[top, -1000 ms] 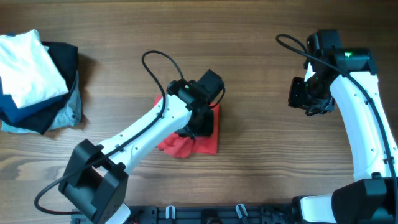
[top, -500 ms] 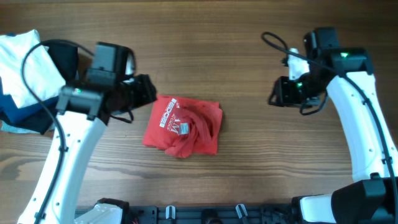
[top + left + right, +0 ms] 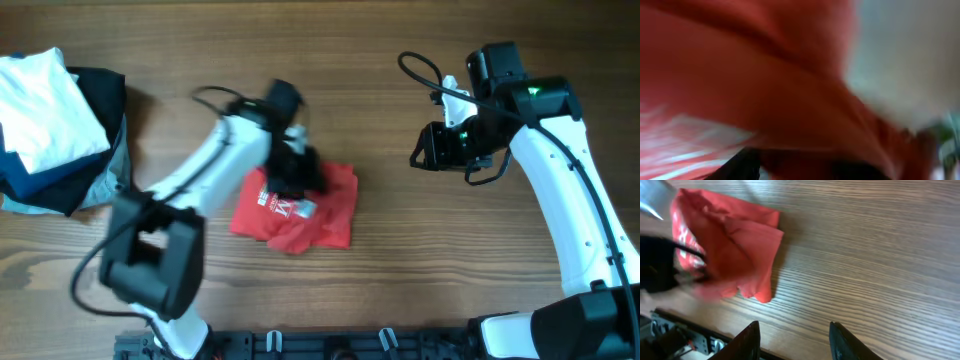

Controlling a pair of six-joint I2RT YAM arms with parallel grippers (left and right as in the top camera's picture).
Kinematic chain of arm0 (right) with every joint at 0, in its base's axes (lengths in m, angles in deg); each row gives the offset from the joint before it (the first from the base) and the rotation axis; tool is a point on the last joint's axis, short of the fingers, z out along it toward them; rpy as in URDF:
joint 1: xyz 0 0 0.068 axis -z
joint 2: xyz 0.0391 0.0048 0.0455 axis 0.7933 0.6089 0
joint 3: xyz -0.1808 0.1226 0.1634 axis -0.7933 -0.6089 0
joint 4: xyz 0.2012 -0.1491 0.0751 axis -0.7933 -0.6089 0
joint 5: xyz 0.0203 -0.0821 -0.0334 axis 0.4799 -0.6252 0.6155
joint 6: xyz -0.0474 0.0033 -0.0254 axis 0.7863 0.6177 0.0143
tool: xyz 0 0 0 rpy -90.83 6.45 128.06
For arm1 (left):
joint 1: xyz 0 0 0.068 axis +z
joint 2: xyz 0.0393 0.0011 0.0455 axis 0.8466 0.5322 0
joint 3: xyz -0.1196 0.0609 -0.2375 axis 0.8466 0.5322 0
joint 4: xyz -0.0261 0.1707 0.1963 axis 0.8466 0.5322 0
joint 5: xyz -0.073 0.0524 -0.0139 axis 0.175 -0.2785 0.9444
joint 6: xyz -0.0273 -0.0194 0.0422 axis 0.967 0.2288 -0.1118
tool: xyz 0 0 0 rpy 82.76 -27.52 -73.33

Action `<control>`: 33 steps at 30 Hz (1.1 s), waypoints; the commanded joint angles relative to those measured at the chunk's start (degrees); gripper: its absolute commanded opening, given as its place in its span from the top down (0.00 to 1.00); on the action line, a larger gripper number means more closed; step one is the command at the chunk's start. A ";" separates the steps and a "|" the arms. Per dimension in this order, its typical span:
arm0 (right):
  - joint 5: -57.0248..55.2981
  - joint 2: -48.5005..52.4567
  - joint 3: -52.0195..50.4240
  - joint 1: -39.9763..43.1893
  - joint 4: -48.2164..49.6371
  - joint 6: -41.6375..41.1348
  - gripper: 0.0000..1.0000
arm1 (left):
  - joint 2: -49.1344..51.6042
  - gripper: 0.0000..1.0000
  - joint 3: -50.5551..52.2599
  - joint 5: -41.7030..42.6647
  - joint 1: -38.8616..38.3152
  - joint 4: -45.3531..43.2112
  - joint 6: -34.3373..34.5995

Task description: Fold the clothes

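The clothes, a red T-shirt [image 3: 336, 206] with white lettering, lie bunched at the table's middle. My left gripper [image 3: 297, 172] is low over the middle of the shirt's upper part, covering it. In the left wrist view blurred red cloth [image 3: 765, 90] fills the frame and one dark finger [image 3: 742, 167] shows at the bottom; how the jaws stand is unclear. My right gripper [image 3: 419, 158] hangs to the right of the shirt, apart from it. In the right wrist view its fingers [image 3: 747, 342] stand apart over bare wood, and the T-shirt [image 3: 735, 245] lies at the upper left.
A pile of folded garments [image 3: 75, 165] sits at the far left, with a white one [image 3: 40, 105] on top of black, blue and grey ones. A black rail [image 3: 330, 346] runs along the table's front edge.
The left arm swung off to the left, baring the shirt's lettering, then came back over the shirt. The right gripper has moved left, nearer the shirt.
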 commanded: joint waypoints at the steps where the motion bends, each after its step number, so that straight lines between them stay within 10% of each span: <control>1: -4.04 -0.39 -0.37 0.02 -0.26 -3.19 0.56 | -1.49 0.51 -1.42 14.19 -5.60 -0.85 -3.30; 6: -4.04 -0.39 -0.39 0.04 -0.44 -3.15 0.56 | -7.28 0.48 -3.02 11.19 -1.57 2.34 -4.96; 12: -3.65 -0.39 -0.39 0.02 -1.20 -1.42 0.49 | -10.75 0.44 -2.89 -14.19 5.79 11.39 -4.70; 19: -0.09 -0.39 -5.03 -2.16 -2.10 -1.49 0.48 | -9.16 0.32 -2.54 -24.22 12.76 2.49 -4.74; 25: 12.72 -0.39 -20.28 -12.22 12.72 -4.81 0.73 | -2.23 0.32 -2.54 -23.08 16.41 -7.72 -6.25; 33: 17.42 0.39 -33.53 -28.33 39.54 -19.76 0.75 | 7.19 0.33 -2.54 -23.50 16.41 -8.79 -6.27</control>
